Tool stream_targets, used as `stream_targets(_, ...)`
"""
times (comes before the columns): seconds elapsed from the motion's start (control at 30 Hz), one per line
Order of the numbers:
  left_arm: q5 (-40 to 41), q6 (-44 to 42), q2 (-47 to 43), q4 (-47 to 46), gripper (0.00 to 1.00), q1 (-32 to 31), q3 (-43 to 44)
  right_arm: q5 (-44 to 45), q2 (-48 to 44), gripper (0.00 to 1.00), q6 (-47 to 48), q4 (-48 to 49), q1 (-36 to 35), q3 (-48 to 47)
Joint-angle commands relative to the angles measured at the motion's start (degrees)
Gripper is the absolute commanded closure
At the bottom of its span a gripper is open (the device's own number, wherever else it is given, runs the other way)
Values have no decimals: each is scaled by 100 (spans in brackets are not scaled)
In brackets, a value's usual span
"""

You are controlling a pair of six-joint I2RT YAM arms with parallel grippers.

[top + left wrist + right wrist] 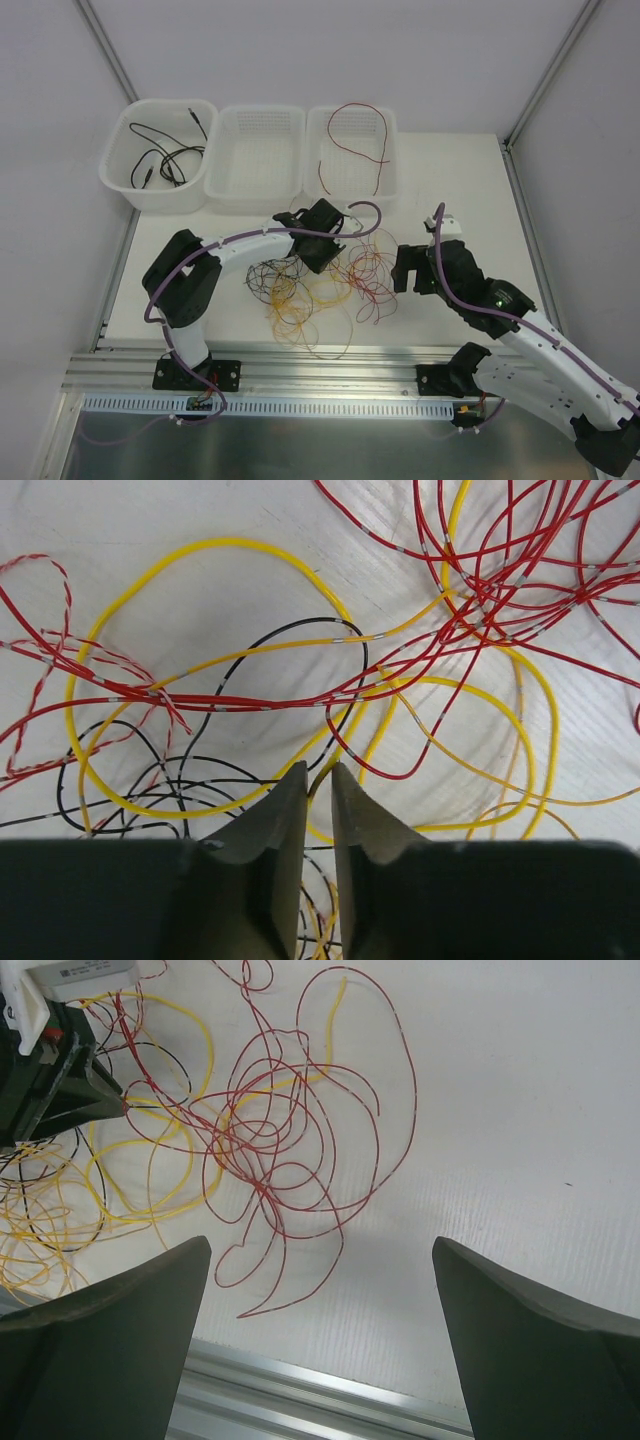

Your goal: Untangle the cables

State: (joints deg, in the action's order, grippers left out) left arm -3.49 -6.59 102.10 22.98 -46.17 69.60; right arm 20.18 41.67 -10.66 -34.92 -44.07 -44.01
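My left gripper (318,778) stands nearly closed over the cables (320,285); whether it pinches a strand I cannot tell. My right gripper (320,1248) gapes empty. The tangle lies on the table (450,190) between them. I judge the loops light and limp, with no single axis, best pinched at a loose outer strand.

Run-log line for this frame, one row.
left tool: nearly closed over thin yellow cable, grip unclear | right tool: open above red cable loops
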Motion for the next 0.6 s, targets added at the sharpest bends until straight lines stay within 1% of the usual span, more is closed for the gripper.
stream_targets(0.0, 94, -53, -24, -39, 87, -50, 141, -154, 16, 2, -51, 229, 4, 129)
stream_targets(0.03, 85, -36, -50, -48, 97, -50, 115, -399, 60, 1, -68, 335, -5, 173)
stream_targets(0.07, 85, -27, -94, -40, 100, -58, 71, -506, 87, 1, -155, 449, -5, 295)
stream_targets(0.17, 164, 87, -340, -39, 100, -59, -34, -954, 323, 1, -323, 1003, 4, 480)
stream_targets(0.27, 453, 324, -918, 13, 100, -59, -140, -1315, 692, 1, -507, 1416, 4, 569)
stream_targets(0.37, 910, 623, -1350, 188, 100, -59, -131, -1438, 930, 2, -587, 1786, -5, 578)
stream_targets(0.4, 998, 650, -1638, 259, 100, -59, -114, -1473, 1113, 2, -622, 1969, 4, 569)
stream_targets(0.47, 1226, 869, -1912, 390, 100, -59, 0, -1509, 1377, 3, -762, 2198, -5, 560)
stream_targets(0.5, 1271, 913, -2157, 565, 100, -59, 61, -1535, 1736, 4, -771, 2382, 4, 534)
stream_targets(0.57, 1429, 1063, -2518, 759, 100, -58, 263, -1518, 2098, 5, -824, 2472, -5, 385)
